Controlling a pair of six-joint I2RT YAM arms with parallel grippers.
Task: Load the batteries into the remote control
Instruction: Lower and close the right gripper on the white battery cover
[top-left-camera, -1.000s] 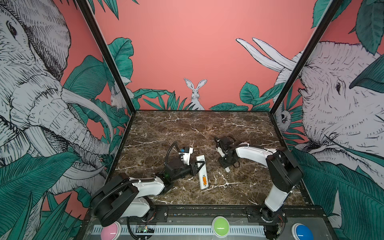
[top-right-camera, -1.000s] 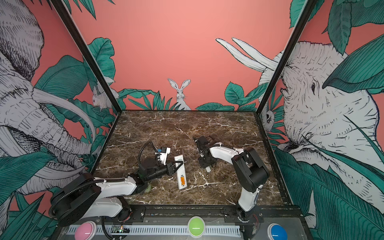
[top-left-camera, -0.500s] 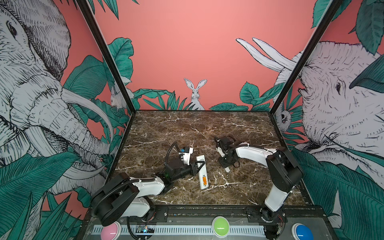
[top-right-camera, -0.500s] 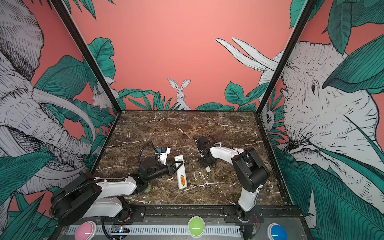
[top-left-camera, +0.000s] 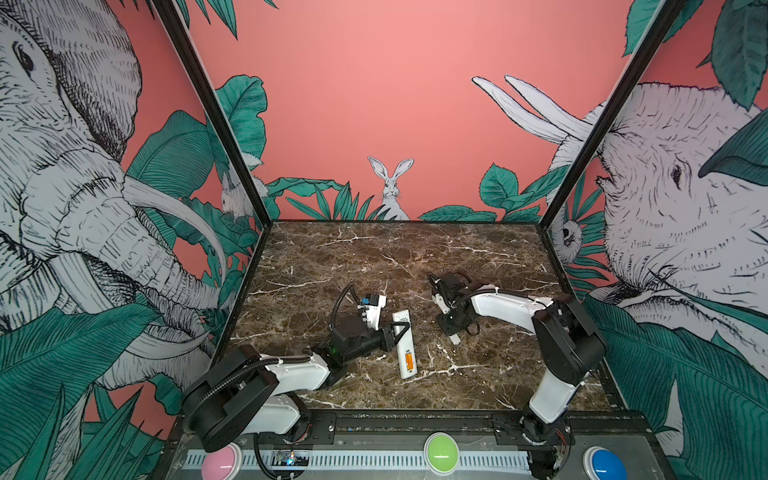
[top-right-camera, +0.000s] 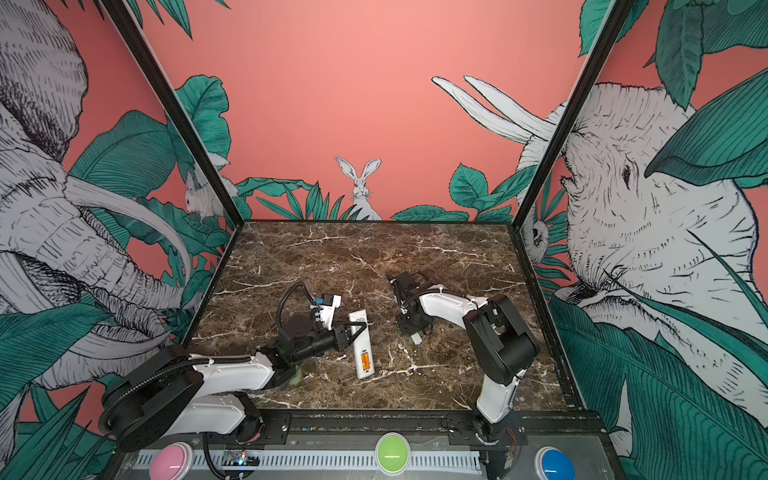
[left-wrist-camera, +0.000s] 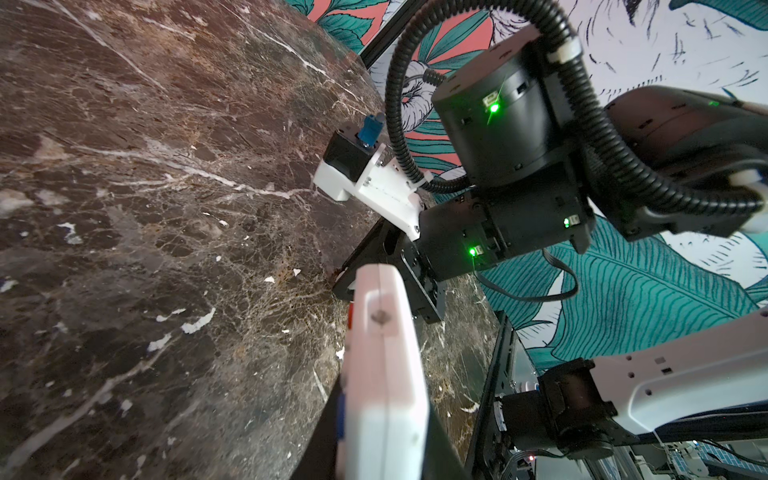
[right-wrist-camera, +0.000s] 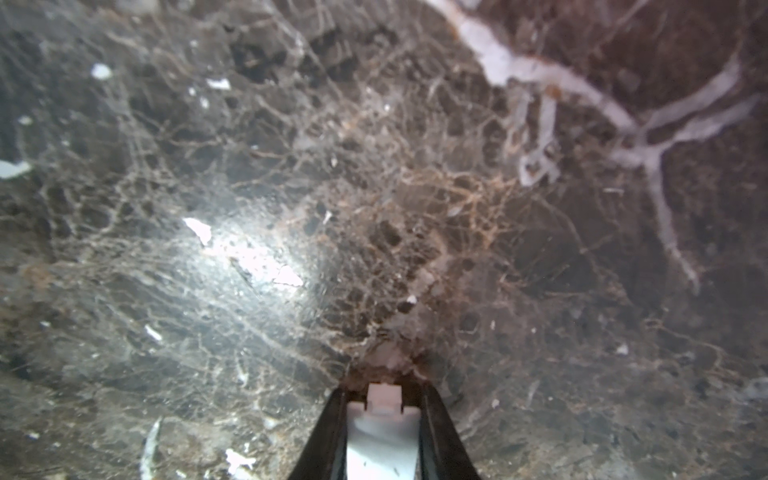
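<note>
1. Clamps left gripper (top-left-camera: 400, 332) across remote (top-left-camera: 405, 348), jaws narrow, a finger on each face.
2. Grips near the remote's far end, with the longer part running from the gripper toward the front edge of the table (top-left-camera: 478, 257), plain back up.
3. Shows batteries (top-left-camera: 409, 360) as two orange cylinders side by side in the open bay on that longer part, a little past the left gripper and apart from its fingers.
4. Cannot tell whether the remote touches the table or rides just above it.
5. In the left wrist view, shows the remote (left-wrist-camera: 386, 374) reaching out from the gripper, red and blue buttons on the face turned to the table.
6. Points right gripper (top-left-camera: 453, 331) down at the table, to the right of the left gripper and well apart from the remote.
7. Pinches cover (top-left-camera: 455, 338), a small white strip, between narrow jaws, its lower end sticking out beneath the fingertips.
8. In the right wrist view, frames the cover (right-wrist-camera: 384, 432) with black fingers (right-wrist-camera: 328, 432) tight on either side.
</note>
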